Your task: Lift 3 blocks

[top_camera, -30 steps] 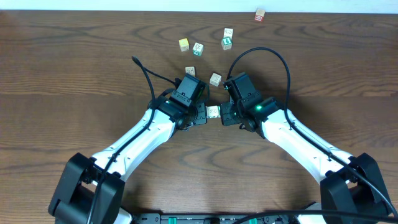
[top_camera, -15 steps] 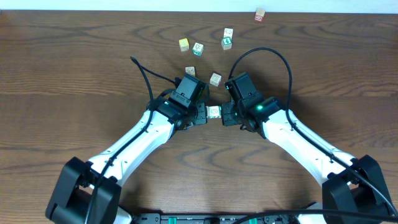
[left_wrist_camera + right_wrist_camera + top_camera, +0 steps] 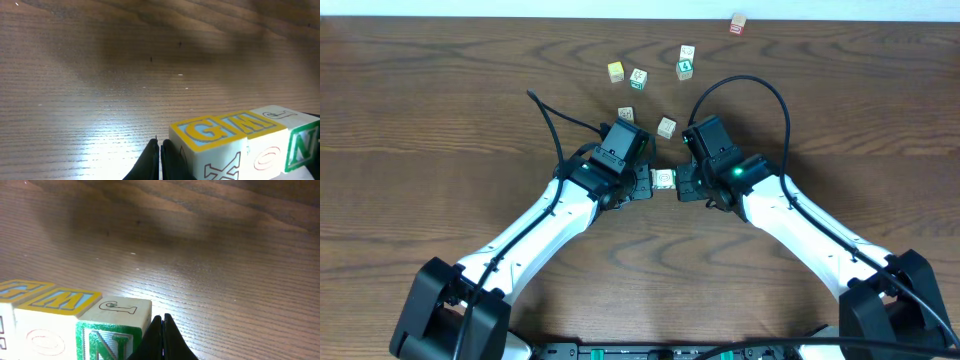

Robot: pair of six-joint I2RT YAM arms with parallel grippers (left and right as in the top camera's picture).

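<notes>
Three blocks stand side by side in one row between my two grippers. The left wrist view shows a block with a yellow "G" top (image 3: 210, 134), a middle one with a yellow top (image 3: 260, 125) and a green "N" block (image 3: 306, 145). My left gripper (image 3: 160, 143) is shut, its fingers against the "G" block's outer side. My right gripper (image 3: 162, 318) is shut too, pressed against the "N" block (image 3: 115, 327). From overhead only one pale block (image 3: 664, 179) of the row shows, between the left gripper (image 3: 646, 182) and the right gripper (image 3: 680, 184). The row is off the table.
Several loose cubes lie beyond the grippers: a yellowish one (image 3: 615, 71), pale ones (image 3: 638, 77) (image 3: 626, 115) (image 3: 666, 127) and a green-marked pair (image 3: 685, 62). A reddish cube (image 3: 738, 24) sits at the far edge. Cables arc over both wrists.
The left arm and its cable have shifted slightly to the left, and the block between the grippers is about where it was. Both grippers stay shut.
</notes>
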